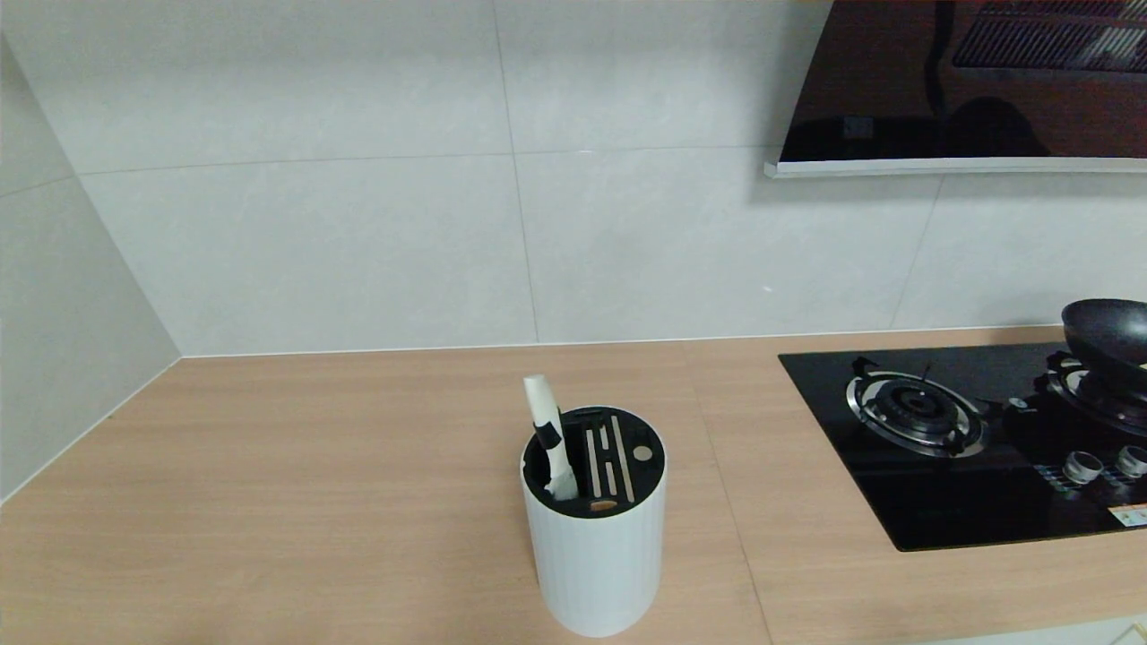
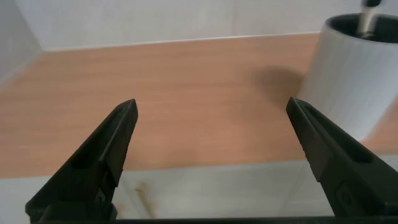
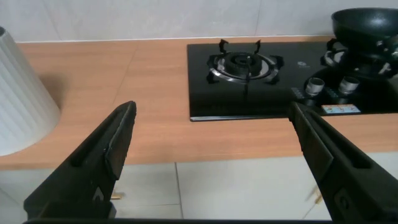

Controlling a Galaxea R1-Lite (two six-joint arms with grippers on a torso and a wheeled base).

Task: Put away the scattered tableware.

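Head view: a wooden counter [image 1: 314,466] runs below a tiled wall [image 1: 358,224], with a hob [image 1: 941,484], pan [image 1: 1107,331] and hood [image 1: 968,81] at the right. A white holder [image 1: 596,564] stands near the front edge, and a white-handled utensil [image 1: 548,421] is slotted in it.

Left wrist view: the left gripper [image 2: 211,106] hangs level at the counter's front, spread wide and empty, with the holder beyond.

Right wrist view: the right gripper [image 3: 211,107] is held likewise, also spread wide and empty, facing the hob.

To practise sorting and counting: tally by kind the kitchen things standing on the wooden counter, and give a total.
White ribbed cylindrical utensil holder: 1
White utensil with a black band, standing in the holder: 1
Black glass gas hob: 1
Black pan on the hob: 1
Total: 4
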